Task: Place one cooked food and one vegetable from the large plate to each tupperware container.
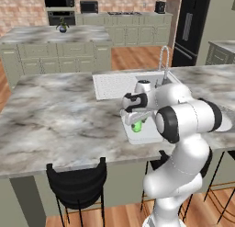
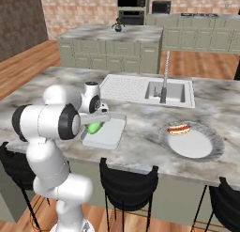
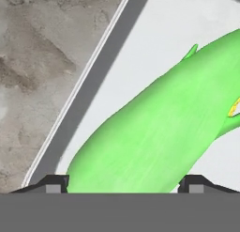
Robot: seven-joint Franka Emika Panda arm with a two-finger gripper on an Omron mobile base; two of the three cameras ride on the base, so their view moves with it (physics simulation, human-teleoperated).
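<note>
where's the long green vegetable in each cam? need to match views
Left base view: green vegetable just right of centre, under the gripper, over the grey-white container.
Right base view: left of centre, at that container's left end.
Hand view: diagonal across the middle, between the fingertips.
Shared landmark: the container.

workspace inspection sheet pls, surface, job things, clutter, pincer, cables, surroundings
surface: marbled island counter, with a sink set into it
job's things: long light-green vegetable held in the pincer, low over the pale grey-white container; hot dog on the large plate, near its far-left rim
clutter: nothing seen
pincer: closed on the green vegetable, low over the container
cables: nothing seen
surroundings: black stools along the near edge of the counter, second island behind with a small plant, brick wall with oven, wood floor
</note>
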